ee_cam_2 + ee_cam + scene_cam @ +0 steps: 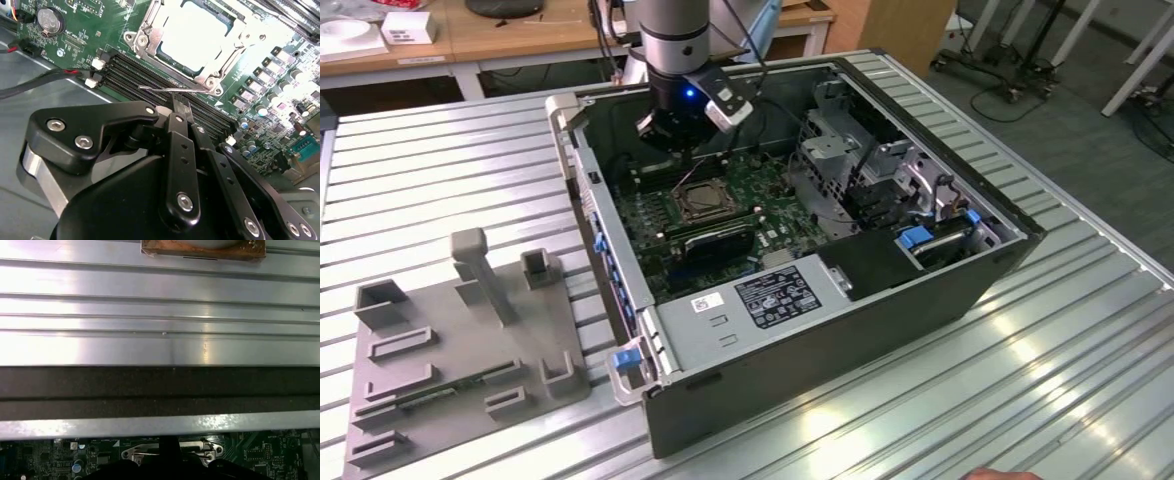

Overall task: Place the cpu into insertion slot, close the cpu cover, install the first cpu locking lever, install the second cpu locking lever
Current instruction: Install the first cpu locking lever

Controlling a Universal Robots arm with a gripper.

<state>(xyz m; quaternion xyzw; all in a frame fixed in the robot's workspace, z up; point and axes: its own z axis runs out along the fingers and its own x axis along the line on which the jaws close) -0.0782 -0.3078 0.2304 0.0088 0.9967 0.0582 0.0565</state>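
Gripper (181, 107): fingers drawn together, tips at a thin wire lever (170, 90), grip itself hard to confirm
Cpu (197, 42): pale face seated in the slot (220, 82), upper middle of the second wrist view, under the cover (150, 35)
Lever: runs sideways along the slot's near edge, just ahead of the fingertips
Hidden: second lever not made out; fingertip contact masked by the gripper body

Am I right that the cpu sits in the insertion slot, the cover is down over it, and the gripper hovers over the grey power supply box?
Not quite. In the exterior view the gripper hangs beside the insertion slot, not the power supply box. The second wrist view shows the cpu seated, the cpu cover down.
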